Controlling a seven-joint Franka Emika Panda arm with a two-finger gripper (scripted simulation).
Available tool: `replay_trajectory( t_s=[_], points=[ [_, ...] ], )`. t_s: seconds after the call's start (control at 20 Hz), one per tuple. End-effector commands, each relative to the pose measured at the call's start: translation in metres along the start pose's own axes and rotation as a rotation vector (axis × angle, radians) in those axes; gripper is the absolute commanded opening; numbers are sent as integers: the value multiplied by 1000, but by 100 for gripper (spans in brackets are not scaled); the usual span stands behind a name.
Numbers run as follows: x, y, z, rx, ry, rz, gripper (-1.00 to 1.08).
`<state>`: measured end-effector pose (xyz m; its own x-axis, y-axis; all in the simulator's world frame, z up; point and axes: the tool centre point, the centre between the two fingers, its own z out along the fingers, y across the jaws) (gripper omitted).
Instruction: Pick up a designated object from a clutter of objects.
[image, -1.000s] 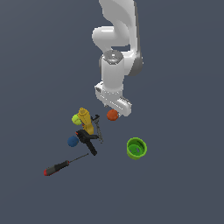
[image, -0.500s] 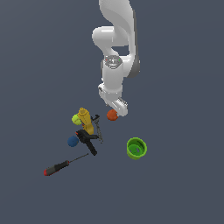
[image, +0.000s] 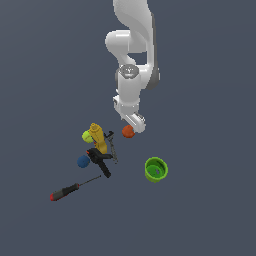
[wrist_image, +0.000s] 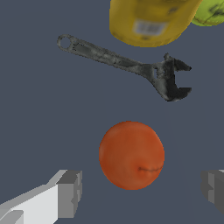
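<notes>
- The red-handled screwdriver with a dark metal shaft (image: 70, 189) lies at the far edge of the exterior view's left, its tip nearly reaching the black tool, at about 8 o'clock from the cluster.
- The small smooth blue ball (image: 83, 161) sits just beside the black plastic-looking tool (image: 100, 161); the yellow-green ball (image: 88, 136) touches the yellow bottle (image: 98, 137) at its 9 o'clock.
- A dull grey metal adjustable wrench (wrist_image: 127, 66) lies between the bottle and the target.
- The small smooth orange-red ball (image: 128, 131) rests on the dark grey counter (image: 210, 210), at 3 o'clock from the bottle and clear of the clutter.
- Compared with a second ago, the white arm's wrist has turned and dropped lower; the pincer (image: 136, 123) now sits just over the ball, at its 1 o'clock in the exterior view.
- In the wrist view the pincer (wrist_image: 142, 192) is released, its two fingers (wrist_image: 68, 192) spread wide and apart from the ball on either side.
- My reading: alignment is nearly done; a further descent, then a squeeze, remains. The round ball may roll if one finger touches first.
- The bright green plastic cup (image: 155, 169) stands alone at the exterior view's right, at 5 o'clock from the ball.
</notes>
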<state>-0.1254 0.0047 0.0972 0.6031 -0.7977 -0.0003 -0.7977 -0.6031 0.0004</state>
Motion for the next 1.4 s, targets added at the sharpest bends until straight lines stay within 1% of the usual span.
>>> replay_trajectory(
  t_s=[0.0,0.55,0.85,0.9,1.35],
  points=[
    [0,0,2,0,0,0,100],
    [-1,1,38,0,0,3,100],
    [-1,1,46,0,0,3,100],
    [-1,1,46,0,0,3,-100],
    [-1,1,46,0,0,3,-100]
  ],
)
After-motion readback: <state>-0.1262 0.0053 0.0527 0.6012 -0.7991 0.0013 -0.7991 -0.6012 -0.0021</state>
